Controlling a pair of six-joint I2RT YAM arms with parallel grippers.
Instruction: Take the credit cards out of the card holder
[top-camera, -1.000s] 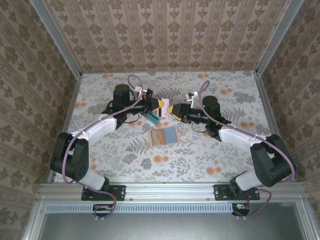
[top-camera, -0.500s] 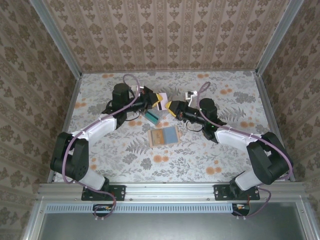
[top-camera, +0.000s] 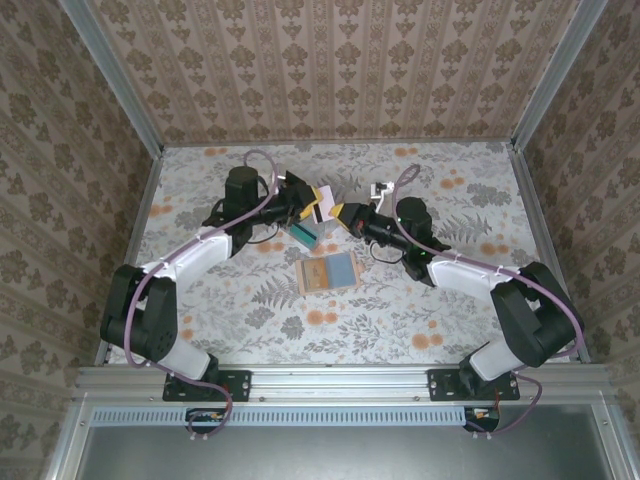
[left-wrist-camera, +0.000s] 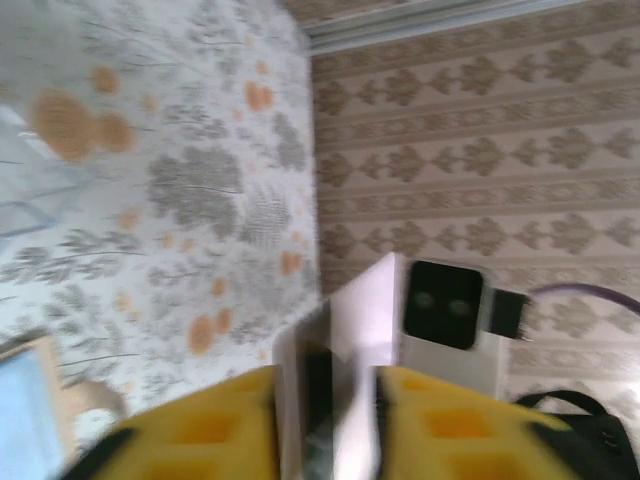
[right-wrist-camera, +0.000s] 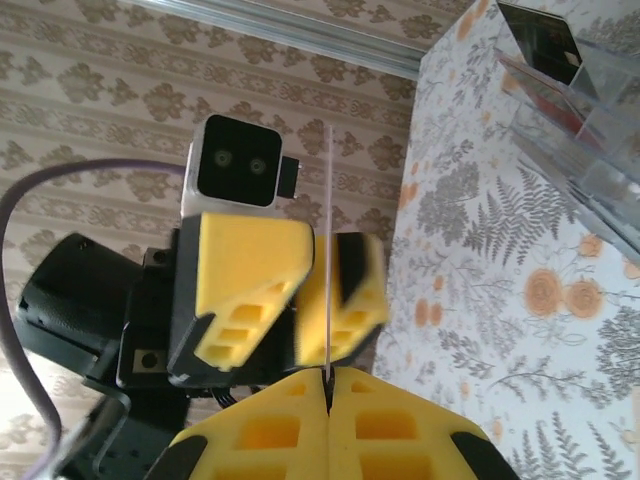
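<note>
Right claw (right-wrist-camera: 328, 388) pinching pale credit card (right-wrist-camera: 328, 230), left claw (left-wrist-camera: 328, 395) spread around it, card holder (top-camera: 327, 272) open on surface (top-camera: 220, 300)

We are seeing smooth, pale plastic on the credit card (left-wrist-camera: 350, 330) and matt yellow plastic on the right gripper (right-wrist-camera: 327, 388). We are noting the glossy clear plastic stand (right-wrist-camera: 590, 120), the leather-like card holder (top-camera: 327, 272) and the matt printed table (top-camera: 400, 310).

Near edge of the bench (top-camera: 250, 330) is open in the middle, both near corners under the arms. The tight spot is far-centre: left tool (top-camera: 318, 196) and right tool (top-camera: 343, 213) sit nose to nose around a pale card (top-camera: 327, 208). A clear stand (top-camera: 305, 234) and the open card holder (top-camera: 328, 271) lie just nearer.
</note>
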